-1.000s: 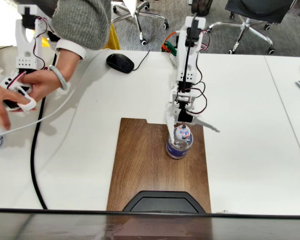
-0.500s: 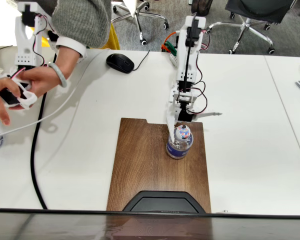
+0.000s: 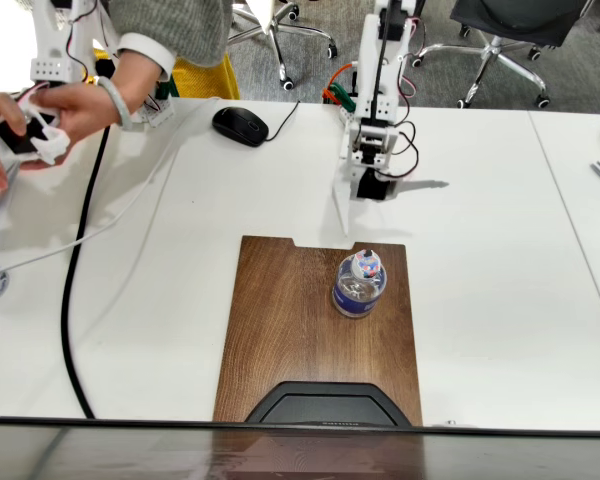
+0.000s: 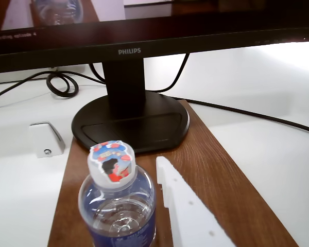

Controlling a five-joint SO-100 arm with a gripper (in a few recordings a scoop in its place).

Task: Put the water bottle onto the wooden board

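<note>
Bottle [image 3: 359,285] stands upright, right of middle on the board [image 3: 280,330] | your gripper [image 3: 375,205] has let go, is wide open and holds nothing | it has pulled back up the frame, off the bottle and past the board's top edge | bottle looks placed, so you seem done; keep clear of it

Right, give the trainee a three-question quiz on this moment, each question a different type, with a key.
1. True or false: the water bottle stands upright on the wooden board.
2. The gripper is: A) shut on the bottle, B) open and clear of it, C) under the board.
3. In the wrist view, what stands on the board's far end?

Key: 1 true. 2 B. 3 the monitor stand.
</note>
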